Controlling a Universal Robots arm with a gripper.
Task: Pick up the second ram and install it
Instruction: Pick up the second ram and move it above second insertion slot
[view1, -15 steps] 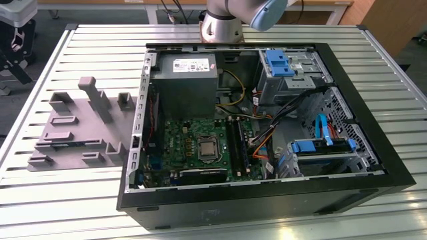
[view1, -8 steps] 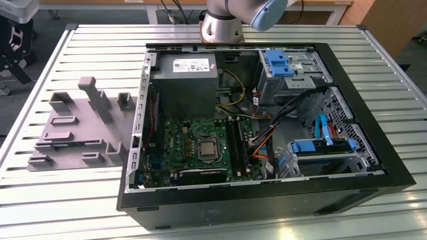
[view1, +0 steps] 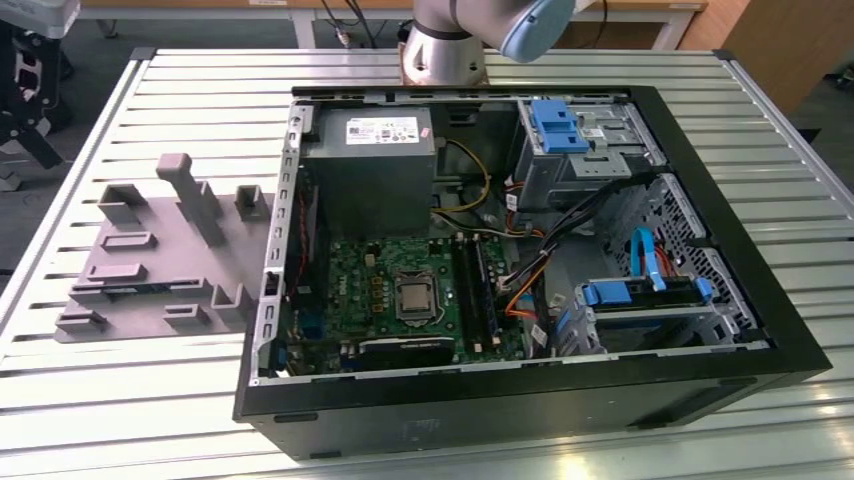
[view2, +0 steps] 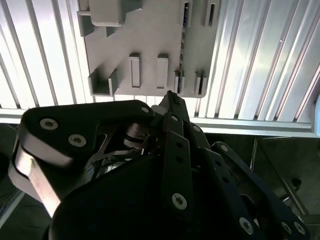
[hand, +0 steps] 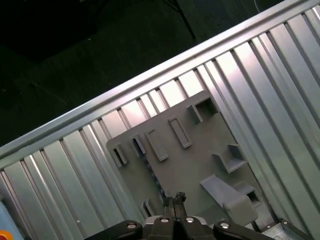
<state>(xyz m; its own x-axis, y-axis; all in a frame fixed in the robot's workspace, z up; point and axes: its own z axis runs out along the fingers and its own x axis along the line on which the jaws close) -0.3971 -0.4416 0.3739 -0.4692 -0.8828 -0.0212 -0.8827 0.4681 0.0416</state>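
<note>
- In the second wrist view the gripper (view2: 170, 98) has its fingers pressed together, gripping nothing.
- It points at the gray holder (view2: 150, 40), where the memory stick (view2: 181, 50) stands on edge.

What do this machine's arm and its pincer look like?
The arm is a silvery-grey tube with a pale blue rounded cap. In the second wrist view, the pincer is matte black, built of hinged bars dotted with silver bolts.

The slatted table (view1: 107, 400) is glossy ribbed metal. The grey fixture (view1: 147, 250) looks matt, smooth plastic. The computer case (view1: 534, 400) and gripper (hand: 174, 196) are matt black.
</note>
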